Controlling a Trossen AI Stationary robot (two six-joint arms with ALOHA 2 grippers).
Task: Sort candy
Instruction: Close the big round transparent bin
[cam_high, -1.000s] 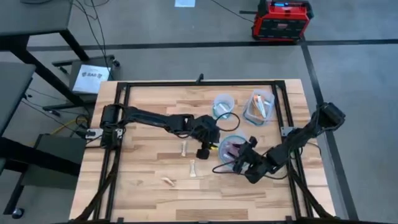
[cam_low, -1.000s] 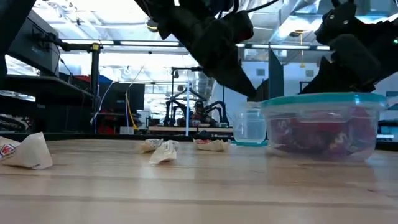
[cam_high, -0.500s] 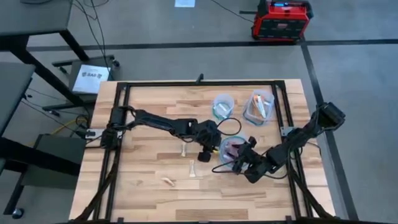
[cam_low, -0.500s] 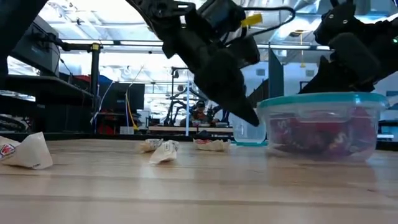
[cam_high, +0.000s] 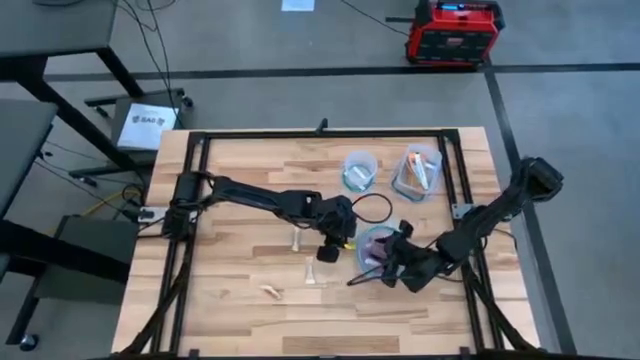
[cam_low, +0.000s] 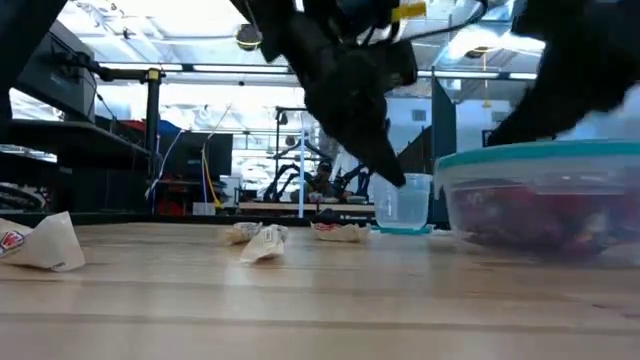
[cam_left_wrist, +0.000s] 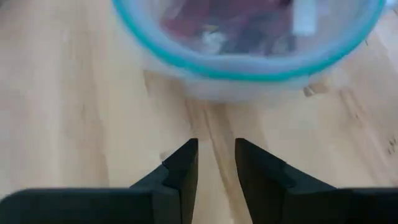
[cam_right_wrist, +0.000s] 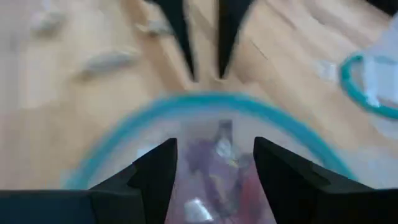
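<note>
The left gripper (cam_high: 330, 251) hangs empty, fingers slightly parted, beside the teal-rimmed tub (cam_high: 372, 236) of red and purple candy (cam_left_wrist: 236, 22); the right gripper (cam_high: 392, 272), spread wide, hovers over that tub; best lower left squarely onto a pale wrapper (cam_high: 310, 271) lying mid-bench toward the near edge.

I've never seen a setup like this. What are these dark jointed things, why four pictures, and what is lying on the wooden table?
They are two robot arms, each ending in a two-finger gripper. One picture looks down from overhead, one looks level across the table, and two come from cameras on the arms' wrists. The left gripper is empty, its fingers a little apart, just short of a blue-rimmed tub of red and purple candy. The right gripper is open over that tub's candy. Three pale wrapped candies lie loose on the table. Two more tubs stand at the back.
</note>
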